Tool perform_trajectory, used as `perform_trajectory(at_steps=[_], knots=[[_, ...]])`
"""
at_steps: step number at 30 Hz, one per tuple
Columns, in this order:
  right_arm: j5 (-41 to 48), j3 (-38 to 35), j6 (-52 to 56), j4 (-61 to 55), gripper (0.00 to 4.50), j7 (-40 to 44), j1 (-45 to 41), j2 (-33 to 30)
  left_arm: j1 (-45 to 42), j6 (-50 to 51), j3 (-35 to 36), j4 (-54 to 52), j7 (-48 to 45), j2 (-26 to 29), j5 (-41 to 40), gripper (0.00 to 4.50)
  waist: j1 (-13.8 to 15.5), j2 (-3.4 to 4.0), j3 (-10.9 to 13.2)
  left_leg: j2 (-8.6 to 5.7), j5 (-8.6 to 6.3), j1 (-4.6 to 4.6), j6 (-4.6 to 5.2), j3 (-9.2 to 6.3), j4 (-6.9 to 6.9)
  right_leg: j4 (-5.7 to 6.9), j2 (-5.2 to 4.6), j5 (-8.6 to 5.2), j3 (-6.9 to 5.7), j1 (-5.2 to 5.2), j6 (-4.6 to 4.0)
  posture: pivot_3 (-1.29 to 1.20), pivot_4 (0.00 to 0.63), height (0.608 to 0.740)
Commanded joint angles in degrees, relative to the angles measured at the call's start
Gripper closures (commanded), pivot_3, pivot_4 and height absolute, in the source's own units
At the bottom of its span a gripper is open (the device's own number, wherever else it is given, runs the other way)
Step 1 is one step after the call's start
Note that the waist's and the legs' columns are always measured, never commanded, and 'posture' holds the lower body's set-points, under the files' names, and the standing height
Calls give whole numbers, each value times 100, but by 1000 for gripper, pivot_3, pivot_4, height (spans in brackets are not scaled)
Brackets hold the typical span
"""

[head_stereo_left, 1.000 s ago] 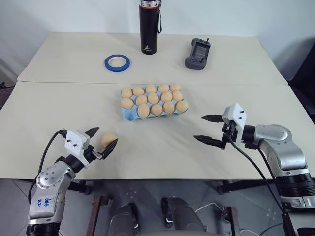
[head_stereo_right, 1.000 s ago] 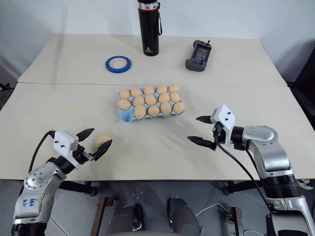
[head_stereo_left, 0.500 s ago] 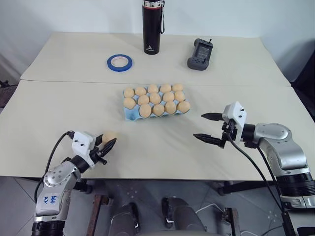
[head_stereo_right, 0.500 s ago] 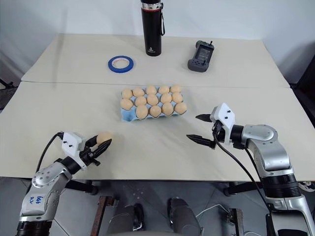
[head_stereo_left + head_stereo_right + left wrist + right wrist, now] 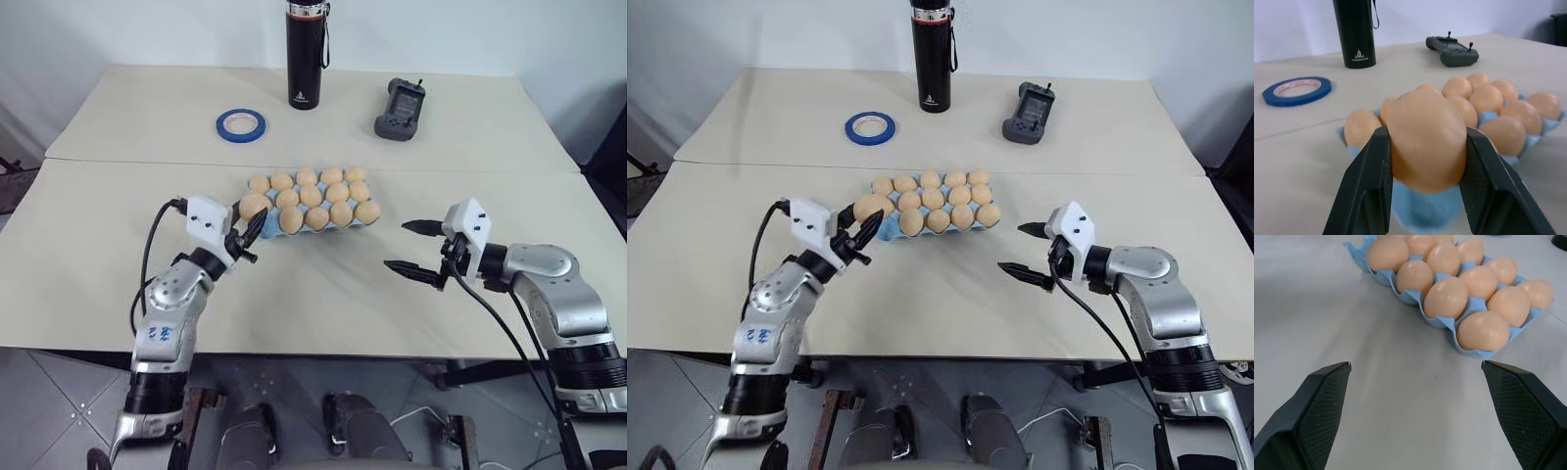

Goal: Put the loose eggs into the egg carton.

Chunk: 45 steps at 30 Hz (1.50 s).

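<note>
egg in hand: the left gripper [image 5: 247, 231] pinches one egg [image 5: 1426, 140] across its middle, off the table and just at the near-left corner of the carton [image 5: 263, 231].
how we expect it to handle: light, smooth and brittle, we judge; the rounded shell could slip between the flat fingers [image 5: 1365, 191], so a gentle pinch across the widest part, as now, seems right.
carton: a light blue tray near the middle of the table [image 5: 98, 235], nearly full of eggs; the free cup looks to be at its near-left corner, in plain view just below the held egg.
right gripper: the right gripper [image 5: 409, 247] hangs spread wide and holds nothing, to the right of the carton and apart from it.
things around: a blue tape ring [image 5: 240, 123], a black bottle [image 5: 305, 54] and a grey handset [image 5: 398, 95] lie beyond the carton, well apart from it.
in the way: we see nothing between the held egg and the carton; the neighbouring eggs sit close, so we think the fingers risk knocking them on the way down.
</note>
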Motion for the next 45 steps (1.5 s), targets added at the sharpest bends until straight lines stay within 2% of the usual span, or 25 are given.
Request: perform_trajectory(at_steps=[1,5,14,18,24,28,33,38,45], knots=[[74,-150,-78,-249,0,-62,53,9,-172,-292,-50,258,-190,17,29,2997,-1,0,0,0,1,0,-3,1,0,0,0,0,0,0,0,0,150,740],[118,-187,-47,-366,0,-112,173,3,-374,-492,-173,654,-586,64,-7,2997,25,0,0,1,3,-1,-8,2,0,0,0,-1,-1,-2,1,0,150,740],[168,-302,-38,-436,0,-134,302,-61,-520,-678,-105,944,-827,195,-39,37,25,0,0,1,3,-1,-8,4,3,0,0,1,1,-1,3,0,150,740],[180,-334,-53,-439,0,-122,342,-90,-309,-295,-67,598,-919,440,-56,11,11,0,0,1,3,-1,-8,4,2,0,-1,1,1,-1,3,0,150,740],[168,-425,-98,-327,0,-57,300,-147,423,672,292,-308,-1893,1200,-969,11,-19,2,1,5,2,-1,-11,4,0,3,0,0,-1,-3,1,0,150,740],[172,-419,-169,-227,0,107,251,-217,921,546,719,-505,-2539,1726,-1326,11,-24,2,1,5,0,0,-13,3,-1,3,-2,-3,-2,-4,-3,0,150,740],[81,-197,-310,76,0,464,56,-246,1130,376,1127,-67,-3121,2368,-1401,11,-25,3,2,3,-25,1,-11,3,-1,-3,-9,-7,-4,-4,-12,0,150,740],[-86,4,-564,569,0,649,-312,-144,971,183,1281,357,-3448,2663,-1385,11,-29,5,3,3,-28,-1,-8,3,-2,-7,-13,-9,-6,-6,-19,0,150,740],[-122,109,-639,667,0,699,-472,-16,938,179,1327,298,-3440,2633,-1425,11,-32,6,4,7,-23,-3,0,2,-18,-6,-11,-13,-9,-13,-25,0,150,740]])
